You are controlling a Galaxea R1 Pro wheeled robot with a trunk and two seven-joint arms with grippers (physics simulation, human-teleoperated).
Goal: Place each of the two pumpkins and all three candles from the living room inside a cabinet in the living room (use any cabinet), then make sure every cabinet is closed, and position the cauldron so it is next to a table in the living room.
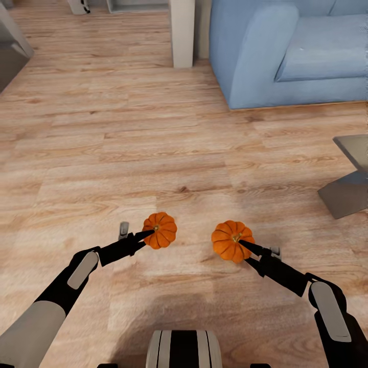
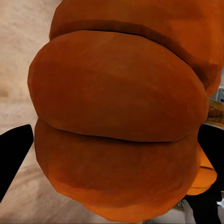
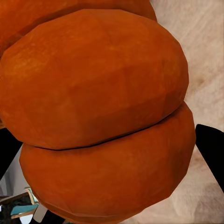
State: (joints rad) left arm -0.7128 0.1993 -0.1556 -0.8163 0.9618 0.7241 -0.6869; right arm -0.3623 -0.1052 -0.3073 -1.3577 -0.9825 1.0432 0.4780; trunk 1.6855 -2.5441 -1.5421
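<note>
Each pincer, left and right, grips a pumpkin.

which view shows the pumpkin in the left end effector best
The head view: the left pumpkin shows whole, ribs and stem, at the left end effector. The left wrist view gives a close-up of its ribbed side between dark fingers.

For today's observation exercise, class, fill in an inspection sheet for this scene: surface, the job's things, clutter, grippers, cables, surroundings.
Surface: wood plank floor.
Job's things: two orange pumpkins, left pumpkin and right pumpkin, both held above the floor.
Clutter: nothing seen.
Grippers: left gripper shut on left pumpkin; right gripper shut on right pumpkin.
Cables: nothing seen.
Surroundings: blue sofa ahead right, grey table at right edge, pale post beside the sofa.
</note>
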